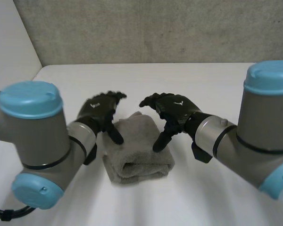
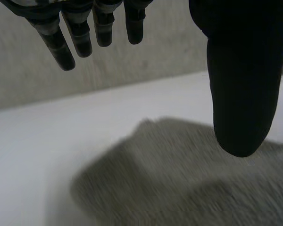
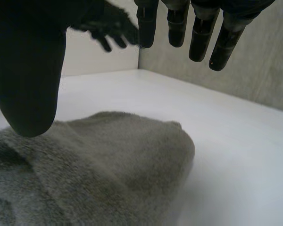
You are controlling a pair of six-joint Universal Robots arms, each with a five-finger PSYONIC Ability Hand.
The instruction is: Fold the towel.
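Observation:
A grey-brown towel (image 1: 137, 151) lies folded into a thick small bundle on the white table (image 1: 193, 84), its rolled fold toward the near side. My left hand (image 1: 100, 113) hovers over the towel's left edge, fingers relaxed and apart, holding nothing. My right hand (image 1: 172, 110) hovers over the towel's right edge, also open with its thumb pointing down. In the left wrist view the towel (image 2: 188, 188) lies below the thumb (image 2: 243, 89), apart from it. In the right wrist view the towel (image 3: 104, 165) sits under the palm, clear of the fingers (image 3: 198, 33).
A grey wall (image 1: 155, 28) runs behind the table's far edge. A pale wall (image 1: 9, 37) stands at the left. White table surface surrounds the towel on all sides.

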